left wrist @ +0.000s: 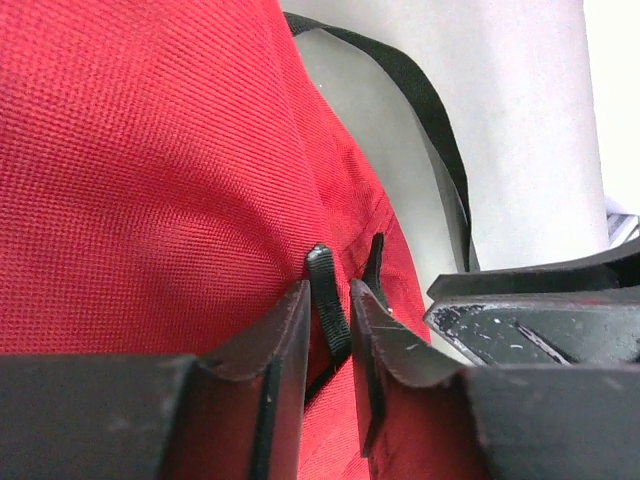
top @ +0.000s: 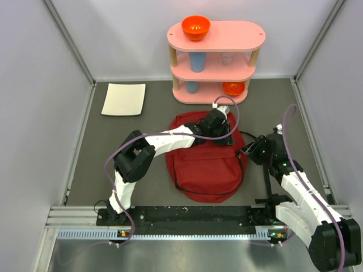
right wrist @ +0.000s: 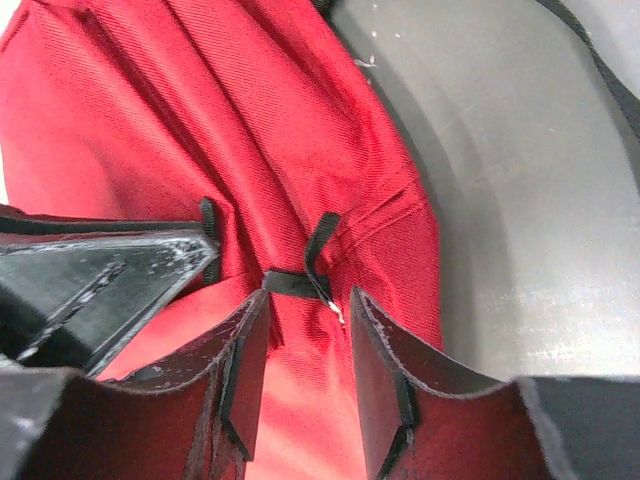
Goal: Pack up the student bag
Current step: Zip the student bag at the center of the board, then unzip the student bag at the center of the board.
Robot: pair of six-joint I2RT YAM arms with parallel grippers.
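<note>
the large dark-red fabric backpack (top: 205,167) lies on the grey table (top: 102,136), just ahead of both arm bases. your left gripper (left wrist: 330,300) reaches across to the bag's far right corner. its fingers stand narrow, closing on a thin black fabric zipper pull (left wrist: 322,272) that rises between the tips. red cloth fills the space to its left, and a black strap (left wrist: 415,90) curves over the table beyond it. your right gripper (right wrist: 308,305) sits just beside the left one at the same corner, fingers partly apart and holding nothing. a second black pull loop (right wrist: 305,270) lies on the cloth just ahead of the gap between its fingertips, ungripped.
</note>
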